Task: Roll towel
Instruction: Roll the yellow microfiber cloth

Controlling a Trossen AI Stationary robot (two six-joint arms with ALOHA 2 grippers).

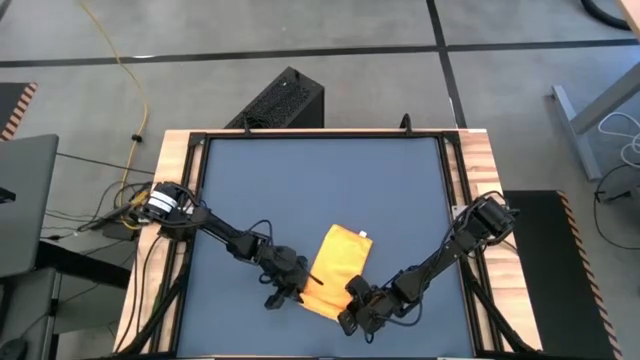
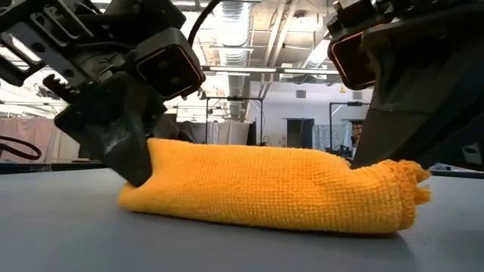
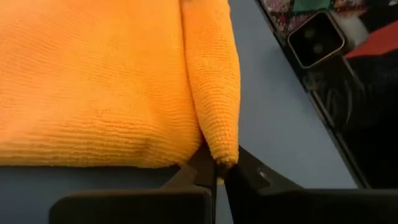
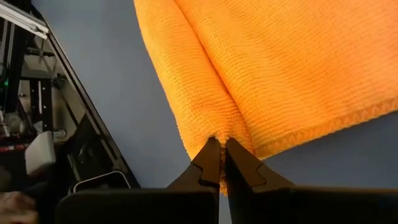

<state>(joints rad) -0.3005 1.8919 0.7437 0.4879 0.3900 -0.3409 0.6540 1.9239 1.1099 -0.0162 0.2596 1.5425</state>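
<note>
- Towel (image 1: 338, 270): bright yellow cloth lying folded on the blue table mat (image 1: 320, 190), toward the mat's near edge and about midway between its two side edges
- Towel's small white tag (image 1: 364, 236) sits at the corner pointing toward the mat's far edge
- Towel's near edge is turned over into a thick rolled fold; from table height it reads as a low, plump bundle (image 2: 272, 189) resting flat on the mat
- Left gripper (image 1: 297, 291) is at the towel's near-left corner, its arm reaching in from the mat's left edge
- Left gripper's fingers (image 3: 198, 171) are pressed together, pinching the tip of the rolled fold between them
- Right gripper (image 1: 352, 308) is at the towel's near-right corner, its arm coming in from the mat's right edge
- Right gripper's fingers (image 4: 208, 163) are likewise closed tight, nipping the end of the fold where the stitched hem meets it
- Both grippers are down at mat level, one at each end of the rolled edge, with the fold stretched between them
- Wooden frame (image 1: 165, 190) borders the mat on its left and right sides
- Black box (image 1: 280, 100) stands on the floor beyond the mat's far edge
</note>
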